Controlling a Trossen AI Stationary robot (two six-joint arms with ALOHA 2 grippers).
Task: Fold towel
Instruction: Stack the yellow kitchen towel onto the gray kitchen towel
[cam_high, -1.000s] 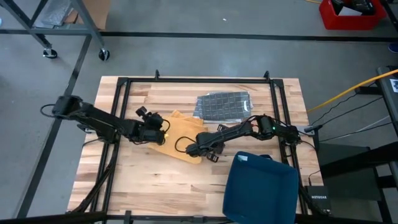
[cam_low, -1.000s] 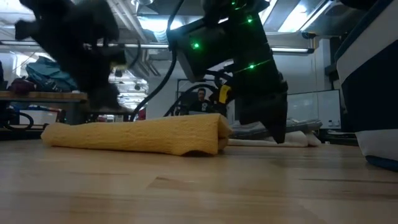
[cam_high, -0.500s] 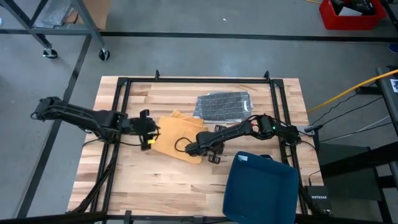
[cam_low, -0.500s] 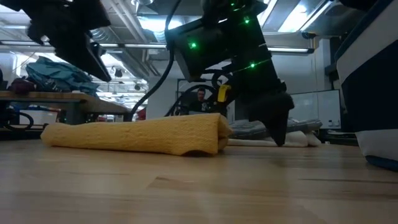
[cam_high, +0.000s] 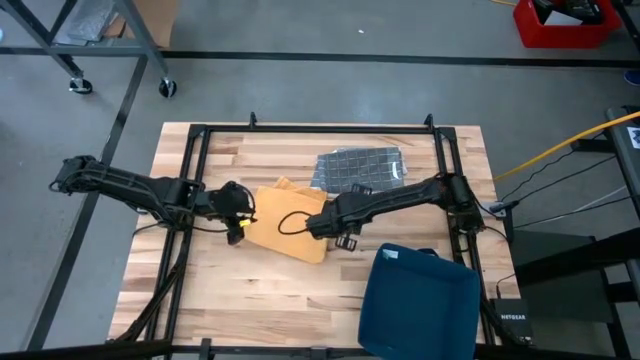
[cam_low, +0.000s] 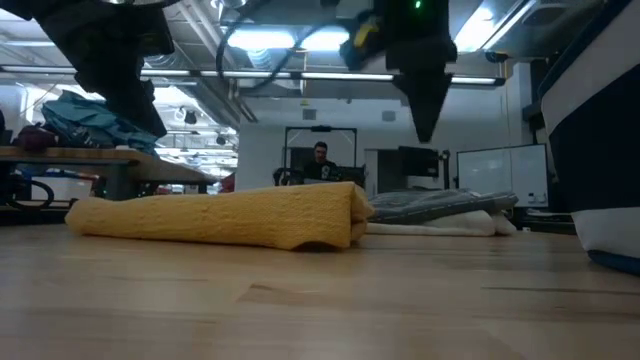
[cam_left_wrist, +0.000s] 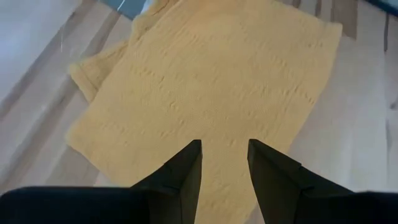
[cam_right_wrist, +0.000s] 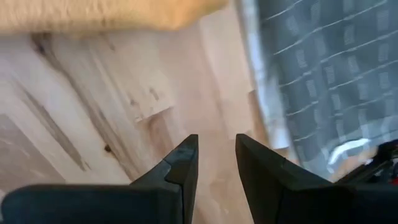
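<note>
The yellow towel (cam_high: 285, 226) lay near the middle of the surface (cam_high: 260, 300), already doubled into a thick flat pad. Both grippers had their fingers apart and empty: the left gripper (cam_high: 238, 207) beside its left edge, the right gripper (cam_high: 340, 232) raised at its right edge. Little looked left, perhaps one more fold.

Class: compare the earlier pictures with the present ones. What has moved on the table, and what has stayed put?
The left gripper drew back off the yellow towel to its left edge, empty. The right gripper lifted off the table beside the towel's fold, holding nothing. The towel, the grey checked cloth and the blue bin stayed put.
</note>
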